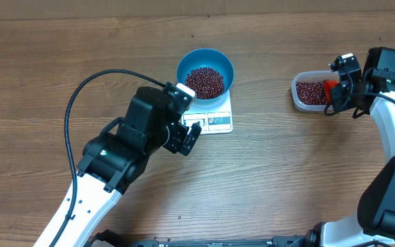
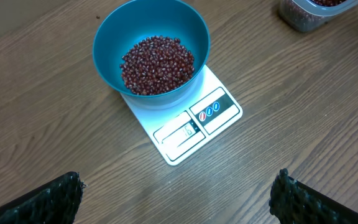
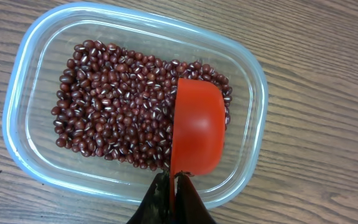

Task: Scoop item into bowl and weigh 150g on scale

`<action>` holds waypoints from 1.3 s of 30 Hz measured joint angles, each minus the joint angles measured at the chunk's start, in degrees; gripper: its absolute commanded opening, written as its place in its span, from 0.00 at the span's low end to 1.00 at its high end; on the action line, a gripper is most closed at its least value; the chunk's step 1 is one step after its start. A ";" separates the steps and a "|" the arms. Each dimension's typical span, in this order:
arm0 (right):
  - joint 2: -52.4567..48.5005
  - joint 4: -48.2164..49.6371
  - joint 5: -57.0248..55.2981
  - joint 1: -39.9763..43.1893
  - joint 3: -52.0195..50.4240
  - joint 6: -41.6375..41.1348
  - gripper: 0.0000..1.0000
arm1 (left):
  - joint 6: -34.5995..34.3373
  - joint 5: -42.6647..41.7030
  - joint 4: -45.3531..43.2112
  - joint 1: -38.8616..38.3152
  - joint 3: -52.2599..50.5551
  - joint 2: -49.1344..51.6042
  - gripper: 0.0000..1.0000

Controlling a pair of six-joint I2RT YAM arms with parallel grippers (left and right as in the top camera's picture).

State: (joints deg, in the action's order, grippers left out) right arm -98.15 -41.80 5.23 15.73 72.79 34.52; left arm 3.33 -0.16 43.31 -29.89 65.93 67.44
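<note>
The blue bowl (image 1: 206, 72) (image 2: 151, 53) stands on the white scale (image 1: 214, 116) (image 2: 185, 121) with a heap of dark red-brown beans (image 1: 205, 81) (image 2: 157, 65) in it. My left gripper (image 1: 189, 136) (image 2: 179, 199) hovers just in front of the scale, open, with nothing between its fingers. At the right, my right gripper (image 1: 334, 95) (image 3: 173, 186) is shut on the thin handle of a red scoop (image 3: 197, 127) (image 1: 330, 89). The scoop's cup is turned on its side at the beans (image 3: 117, 102) in the clear tub (image 1: 310, 92) (image 3: 36, 81).
The wooden table (image 1: 286, 178) spreads around both arms. A black cable (image 1: 81, 92) loops over the left arm. The clear tub's corner (image 2: 309, 15) shows at the top right of the left wrist view.
</note>
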 measured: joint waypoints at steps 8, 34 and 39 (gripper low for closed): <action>-0.48 -0.76 0.50 0.00 0.00 0.02 0.04 | 0.00 0.00 0.00 0.00 0.00 0.00 1.00; -3.80 -2.54 12.59 0.04 0.00 -4.81 0.04 | 0.00 0.00 0.00 0.00 0.00 0.00 1.00; -3.87 -1.49 14.97 0.04 0.00 -9.77 0.04 | 0.00 0.00 0.00 0.00 0.00 0.00 0.99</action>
State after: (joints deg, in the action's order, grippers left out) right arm -102.02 -43.29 20.21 15.77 72.79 24.75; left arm 3.33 -0.16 43.31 -29.89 65.93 67.44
